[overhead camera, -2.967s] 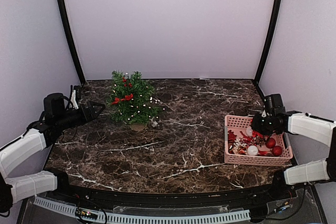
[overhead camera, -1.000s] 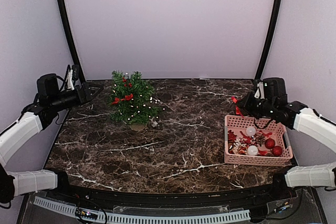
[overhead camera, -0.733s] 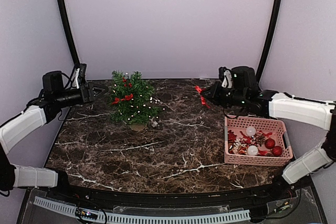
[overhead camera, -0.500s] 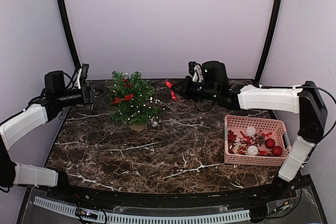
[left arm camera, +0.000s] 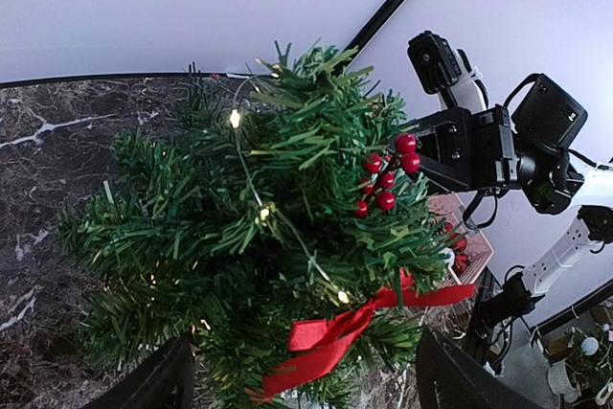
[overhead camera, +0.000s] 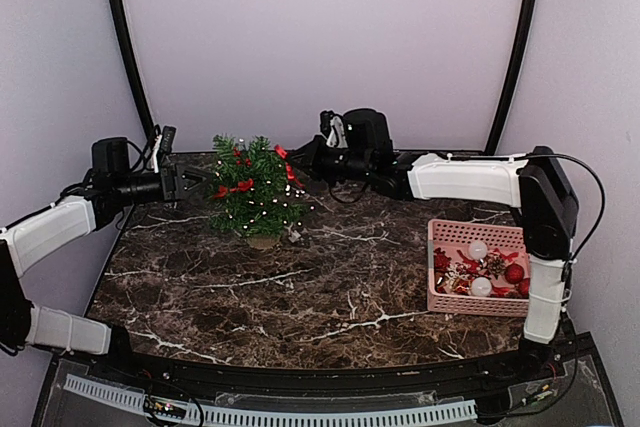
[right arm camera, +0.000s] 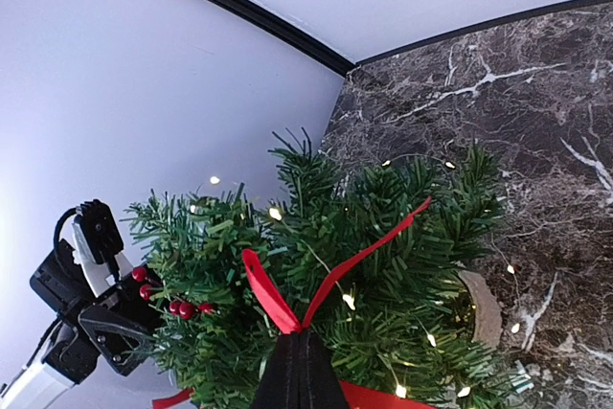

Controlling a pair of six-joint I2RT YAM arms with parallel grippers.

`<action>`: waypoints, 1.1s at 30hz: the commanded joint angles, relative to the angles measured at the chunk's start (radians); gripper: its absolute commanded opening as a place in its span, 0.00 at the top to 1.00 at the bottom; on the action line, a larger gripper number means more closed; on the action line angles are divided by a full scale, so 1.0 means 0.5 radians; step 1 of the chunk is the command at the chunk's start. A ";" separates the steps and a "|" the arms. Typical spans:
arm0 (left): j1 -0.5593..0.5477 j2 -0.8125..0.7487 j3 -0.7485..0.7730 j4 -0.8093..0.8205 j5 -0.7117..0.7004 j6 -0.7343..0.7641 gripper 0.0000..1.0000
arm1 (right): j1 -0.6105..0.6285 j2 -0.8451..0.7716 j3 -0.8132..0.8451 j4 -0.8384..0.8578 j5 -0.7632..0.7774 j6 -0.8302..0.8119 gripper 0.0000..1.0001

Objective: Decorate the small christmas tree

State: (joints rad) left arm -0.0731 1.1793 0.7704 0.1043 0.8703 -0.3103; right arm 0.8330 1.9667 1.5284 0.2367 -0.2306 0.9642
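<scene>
One marble table | lilac walls | right hand pinching bow

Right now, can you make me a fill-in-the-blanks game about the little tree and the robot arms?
The right arm's jaws pinch a ____ ribbon bow next to the small bushy green Christmas tree. The left arm's jaws stand wide ____ beside that tree. The pink plastic basket holds red and ____ balls.
Missing words: red, open, white.
</scene>
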 commanded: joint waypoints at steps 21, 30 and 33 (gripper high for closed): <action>-0.057 0.048 0.024 0.046 0.054 0.004 0.19 | 0.115 0.213 0.341 -0.286 0.212 0.110 1.00; -0.084 0.074 0.023 0.043 0.059 0.006 0.19 | 0.147 0.314 0.454 -0.350 0.203 0.060 1.00; -0.088 0.074 0.026 0.038 0.059 0.009 0.19 | 0.147 0.354 0.467 -0.342 0.183 0.066 1.00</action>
State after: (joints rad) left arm -0.1112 1.2175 0.7704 0.1059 0.8791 -0.3103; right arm 0.8978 2.1078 1.7306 0.0559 -0.1345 1.0077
